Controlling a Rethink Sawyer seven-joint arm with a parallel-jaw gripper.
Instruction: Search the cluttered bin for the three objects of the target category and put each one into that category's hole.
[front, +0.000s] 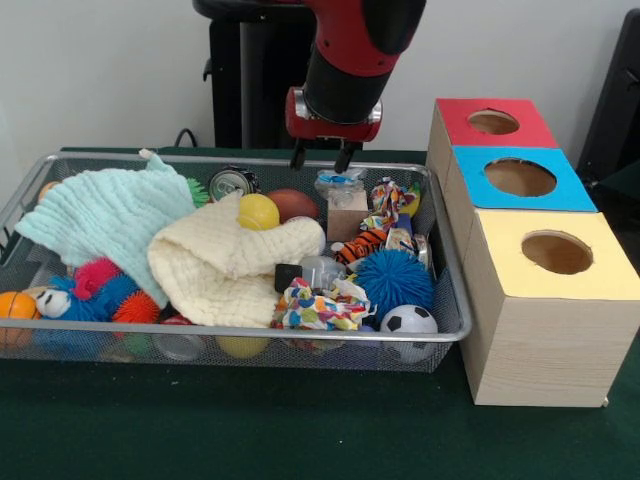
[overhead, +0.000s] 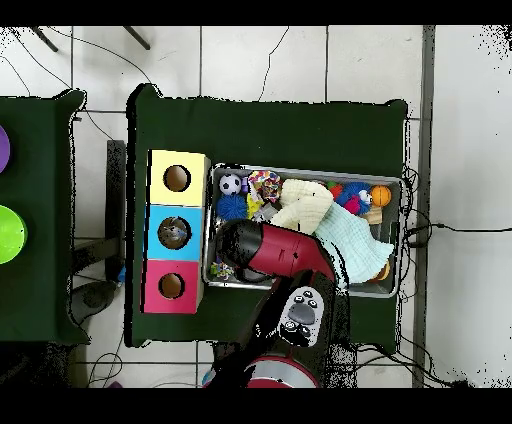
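- The gripper (front: 320, 156) hangs over the far side of the wire bin (front: 452, 300), its two short dark fingertips (front: 298, 157) set apart with nothing between them, just above a clear plastic-wrapped item (front: 340, 184).
- In the overhead view the red and black arm (overhead: 275, 250) covers the gripper, reaching over the bin's end nearest the boxes.
- Inside the bin, a pale green cloth (front: 105, 212) lies spread at one end and a cream cloth (front: 235, 265) is heaped in the middle, partly covering other things.
- A yellow ball (front: 258, 211) sits behind the cream cloth, partly covered by it, with a brown ball (front: 293, 204) just behind it and a metal can (front: 231, 183) beside that.
- Toward the boxes sit a blue spiky ball (front: 392, 283), a small soccer ball (front: 409, 322) against the near wall, a multicoloured crumpled cloth (front: 318, 306) and a tiger-striped toy (front: 362, 245).
- At the other end, a blue, pink and orange fuzzy toy (front: 100, 290) lies near an orange ball (front: 16, 307) in the corner.
- Three wooden boxes stand in a row just beside the bin (each with a round hole on top): a red-topped box (front: 490, 122), a blue-topped box (front: 520, 178) and a yellow-topped box (front: 550, 255).
- Which items belong to the target category cannot be told from these views.
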